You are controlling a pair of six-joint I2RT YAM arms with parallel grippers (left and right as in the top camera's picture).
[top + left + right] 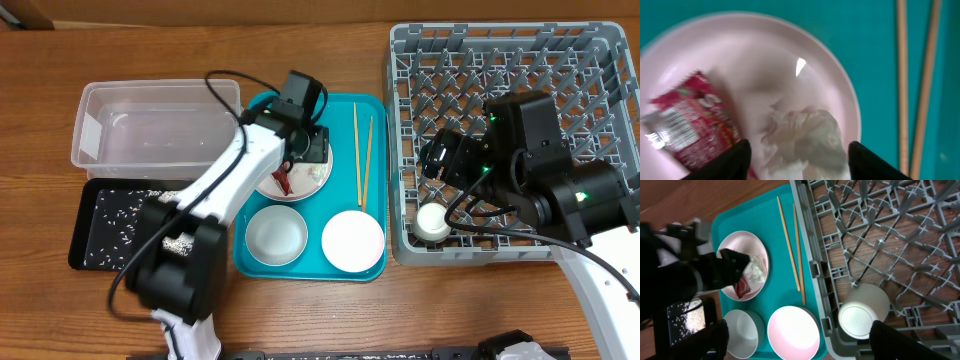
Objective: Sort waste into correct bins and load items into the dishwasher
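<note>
Left fingertips point(737, 157): nearest the lens, spread wide, touching nothing.
Dish rack point(600, 60): loaded with only the small white cup point(432, 222), upside down in the near left corner; every other slot bare.
Teal tray point(375, 110): carrying all the other dishes, just left of the rack.
Clear tub point(100, 100): nothing plainly visible inside.
Black tray point(85, 255): sprinkled with rice grains point(120, 215); judged sorted.
Plate point(352, 240): near right corner of the teal tray, not yet racked.
Grey bowl point(277, 235): beside the plate, apparently empty, not yet racked.
Pink bowl point(765, 60): far end of the teal tray, with waste inside.
Chopsticks point(360, 150): side by side along the tray's right edge.
Red wrapper point(690, 125): crumpled in the pink bowl, ungripped.
Pale wad point(805, 135): beside the wrapper; tissue or lining, cannot tell.
Progress: roughly a third, judging by one dish racked and the wrapper unbinned.
Left gripper point(800, 161): pointed down, low over the pink bowl, straddling the wad.
Right gripper point(807, 340): fingers wide apart, empty, above the rack's left part, clear of the cup.
</note>
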